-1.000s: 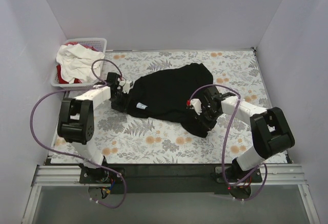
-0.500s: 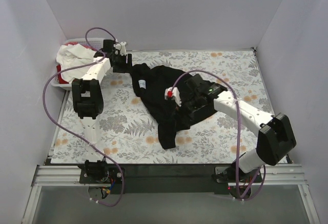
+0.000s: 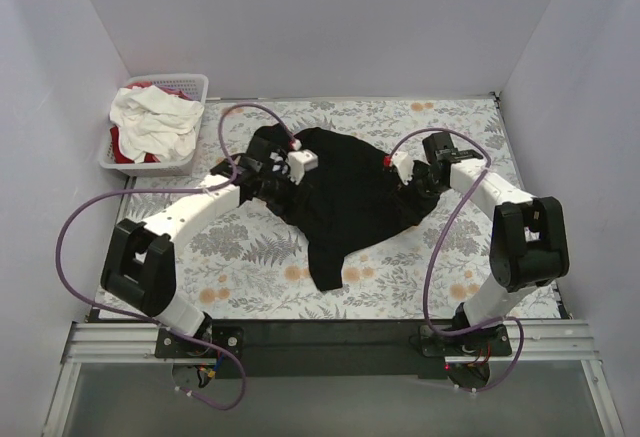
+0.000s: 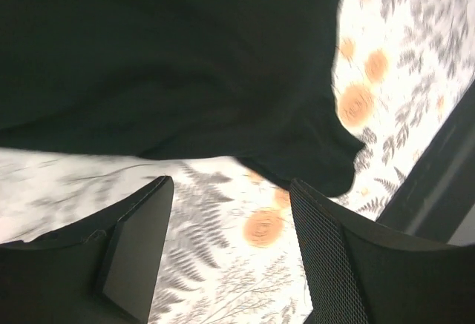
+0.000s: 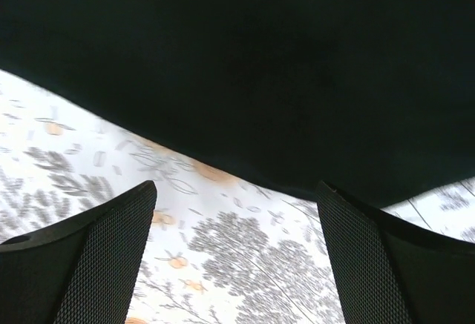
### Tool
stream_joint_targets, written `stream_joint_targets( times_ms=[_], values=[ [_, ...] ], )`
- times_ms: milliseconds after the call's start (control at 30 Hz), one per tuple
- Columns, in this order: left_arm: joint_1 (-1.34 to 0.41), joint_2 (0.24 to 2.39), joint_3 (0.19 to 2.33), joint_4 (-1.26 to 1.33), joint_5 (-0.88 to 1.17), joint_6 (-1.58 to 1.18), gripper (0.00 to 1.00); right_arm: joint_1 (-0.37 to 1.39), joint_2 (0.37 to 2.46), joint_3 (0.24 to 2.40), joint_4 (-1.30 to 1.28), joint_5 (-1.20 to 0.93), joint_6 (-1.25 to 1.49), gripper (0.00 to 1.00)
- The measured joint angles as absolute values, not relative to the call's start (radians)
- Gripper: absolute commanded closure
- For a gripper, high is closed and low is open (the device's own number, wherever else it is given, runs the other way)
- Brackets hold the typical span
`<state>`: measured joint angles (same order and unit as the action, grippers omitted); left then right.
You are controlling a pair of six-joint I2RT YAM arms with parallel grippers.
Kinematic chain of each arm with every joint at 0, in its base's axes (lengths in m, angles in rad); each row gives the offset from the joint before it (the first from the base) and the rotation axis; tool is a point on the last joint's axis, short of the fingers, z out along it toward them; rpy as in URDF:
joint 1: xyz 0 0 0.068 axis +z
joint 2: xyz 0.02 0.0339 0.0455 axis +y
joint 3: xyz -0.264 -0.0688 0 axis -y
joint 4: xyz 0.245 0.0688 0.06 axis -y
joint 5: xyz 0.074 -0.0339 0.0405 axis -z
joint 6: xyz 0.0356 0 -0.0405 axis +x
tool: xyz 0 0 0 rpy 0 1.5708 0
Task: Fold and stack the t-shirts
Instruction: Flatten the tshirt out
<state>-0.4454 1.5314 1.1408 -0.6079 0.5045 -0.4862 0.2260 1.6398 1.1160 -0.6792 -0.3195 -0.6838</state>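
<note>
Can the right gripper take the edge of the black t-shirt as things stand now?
Probably yes. The right gripper is open, the edge of the black t-shirt lies just ahead of its fingers, and nothing lies between.

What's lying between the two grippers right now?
The black t-shirt spreads across the whole stretch from the left gripper to the right gripper, seen in the top external view.
</note>
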Motion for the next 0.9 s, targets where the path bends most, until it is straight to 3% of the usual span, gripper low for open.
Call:
stream_joint_targets(
  times_ms=[233, 367, 633, 900],
  values=[
    [-0.666, 1.617, 1.102, -0.592, 0.412, -0.465, 0.37, 0.089, 1.761, 1.259, -0.670, -0.270, -0.656, 0.10],
    [-0.718, 1.660, 1.107, -0.565, 0.366, -0.448, 0.40, 0.007, 1.851, 1.368, -0.659, -0.276, -0.606, 0.35],
    [-0.722, 1.742, 1.116, -0.537, 0.323, -0.445, 0.41, -0.085, 2.023, 1.546, -0.646, -0.259, -0.502, 0.49],
    [-0.722, 1.743, 1.117, -0.536, 0.308, -0.446, 0.41, -0.077, 2.110, 1.610, -0.629, -0.258, -0.462, 0.50]
  ],
)
